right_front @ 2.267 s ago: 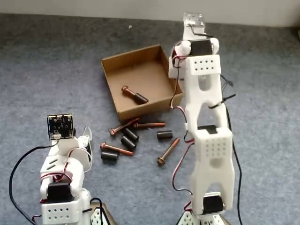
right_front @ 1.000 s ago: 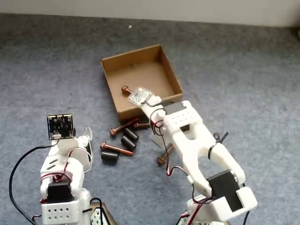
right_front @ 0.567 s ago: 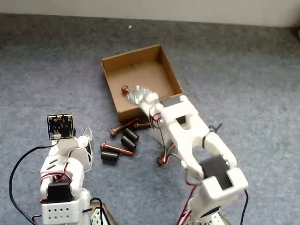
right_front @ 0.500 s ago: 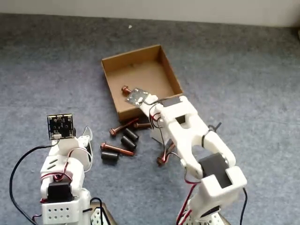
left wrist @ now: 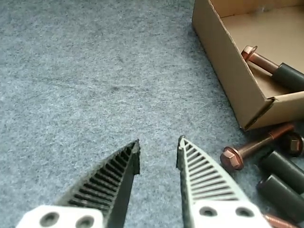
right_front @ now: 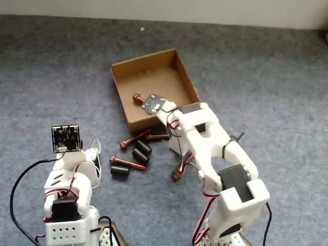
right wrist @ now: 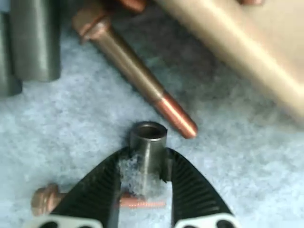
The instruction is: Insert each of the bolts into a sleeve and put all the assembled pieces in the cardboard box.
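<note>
Right hand (right wrist: pixel 148 159) has swung back from beyond cardboard box (right_front: pixel 119 77) and dropped to loose pile by its near wall. We see it clamped on sleeve (right wrist: pixel 148 142), low over table (right_front: pixel 266 77), bolt (right wrist: pixel 130 64) just beside. We judge second assembly beginning. Left hand (left wrist: pixel 158 151) parked, jaws apart.

Looks like a small robotics lab or hobby bench, not a home room. Told by two white plastic arms, left (right_front: pixel 66 195) and right (right_front: pixel 207 141), with bare wires (right_front: pixel 12 205) and an uncovered circuit board (right_front: pixel 66 137). Grey carpet (right_front: pixel 61 66) as the worktop, running to a pale strip (right_front: pixel 154 9) at the far edge. Loose bolts (right_front: pixel 128 163) and sleeves (right_front: pixel 142 147) beside a plain box (right_front: pixel 154 82) near the middle.
</note>
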Robot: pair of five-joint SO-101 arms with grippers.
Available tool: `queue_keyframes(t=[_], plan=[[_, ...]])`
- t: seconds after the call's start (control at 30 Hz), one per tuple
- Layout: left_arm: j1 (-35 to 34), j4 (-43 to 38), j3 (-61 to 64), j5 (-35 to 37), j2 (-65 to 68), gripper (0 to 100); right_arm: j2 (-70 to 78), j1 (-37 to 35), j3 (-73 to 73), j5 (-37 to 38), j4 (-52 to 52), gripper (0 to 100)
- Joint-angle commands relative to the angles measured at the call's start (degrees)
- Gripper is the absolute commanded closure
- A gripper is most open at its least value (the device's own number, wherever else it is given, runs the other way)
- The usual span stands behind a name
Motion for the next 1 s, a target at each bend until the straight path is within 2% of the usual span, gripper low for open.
queue_keyframes(t=[0.0,0.2,0.27,0.5,0.63,0.77,0.87,0.97], plan=[[-0.48,-0.79,-0.22,-0.18,-0.31,84,-8.40,0.75,-0.66,-6.24,5.14,99.5],[-0.48,-0.88,-1.01,-0.53,-0.22,84,-23.34,1.01,3.74,-21.71,5.58,99.5],[-0.48,-0.70,-2.24,-3.34,-0.13,84,-27.38,1.01,6.81,-26.73,4.79,99.5],[2.51,5.71,-10.51,-4.84,0.31,84,-41.45,2.51,18.07,-45.98,0.40,99.5],[8.92,8.62,-14.20,-4.92,0.40,84,-48.84,6.02,24.04,-51.96,-3.74,99.5],[14.29,10.46,-17.45,-4.92,1.63,84,-53.23,12.79,29.23,-57.85,-9.54,99.5],[16.48,10.37,-21.05,-4.92,8.84,84,-53.41,17.54,33.80,-61.63,-15.43,99.5],[19.21,10.64,-26.95,-4.66,20.70,80,-53.41,21.32,37.05,-63.82,-20.97,99.5]])
